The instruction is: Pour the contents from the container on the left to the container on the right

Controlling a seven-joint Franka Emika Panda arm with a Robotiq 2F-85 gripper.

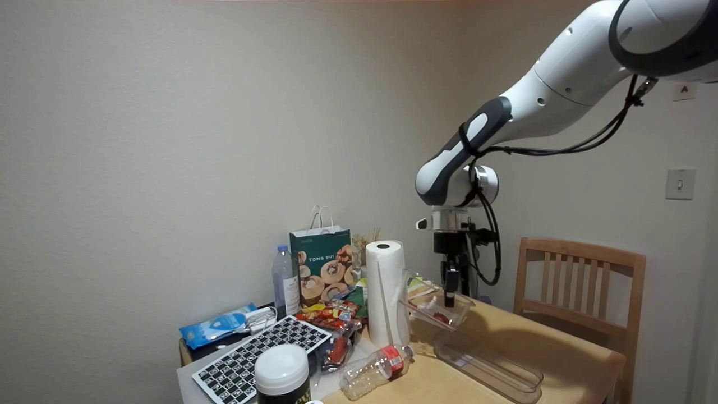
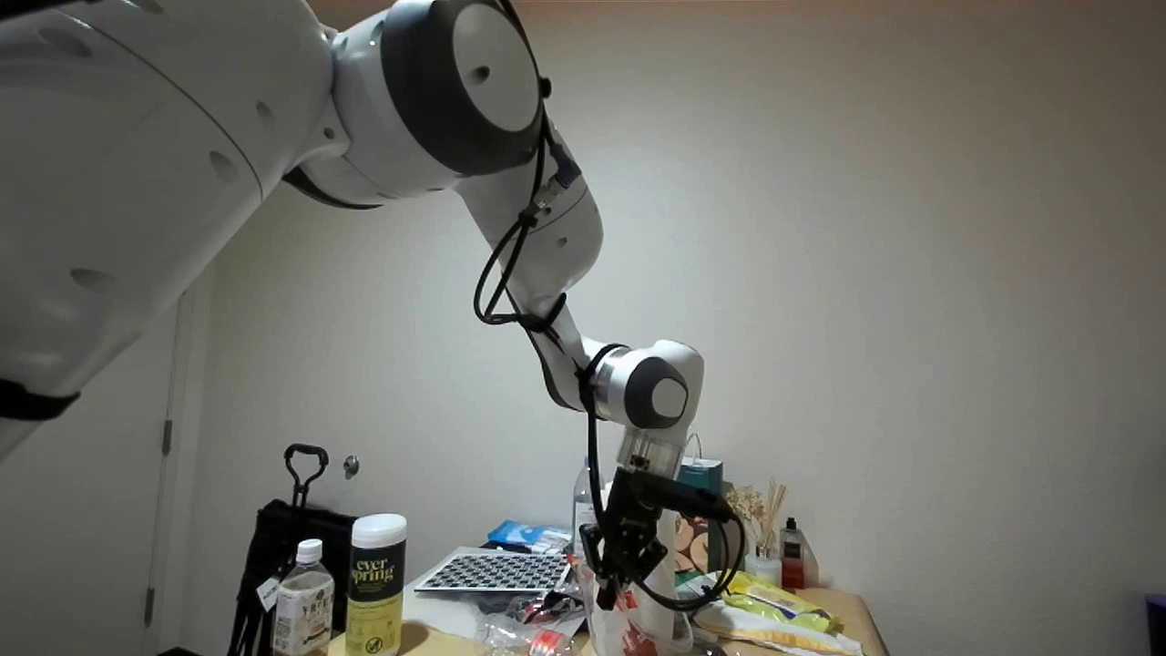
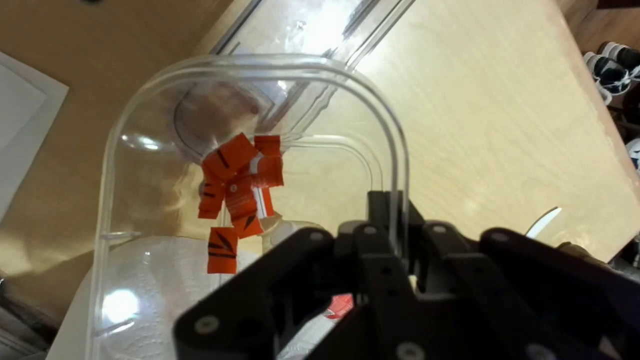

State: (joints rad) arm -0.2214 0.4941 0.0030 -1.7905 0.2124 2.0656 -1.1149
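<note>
My gripper (image 3: 387,200) is shut on the side wall of a clear plastic container (image 3: 125,112), with the wall between its fingertips. Several red-orange pieces (image 3: 241,197) lie bunched inside it. In an exterior view the gripper (image 1: 450,294) holds this container (image 1: 414,292) tilted, and it appears raised above the table. The red pieces show faintly there (image 1: 441,318). In an exterior view the gripper (image 2: 606,583) and the held container are partly cut off at the bottom. A second long clear container (image 1: 488,370) lies flat on the table; the wrist view shows part of it (image 3: 320,30).
A paper towel roll (image 1: 386,303) stands close beside the held container. A clear bottle with a red label (image 1: 370,371) lies in front of the roll. Snack bags (image 1: 336,314), a checkered board (image 1: 261,359) and a white-lidded canister (image 1: 282,373) are nearby. A wooden chair (image 1: 583,280) stands behind the table.
</note>
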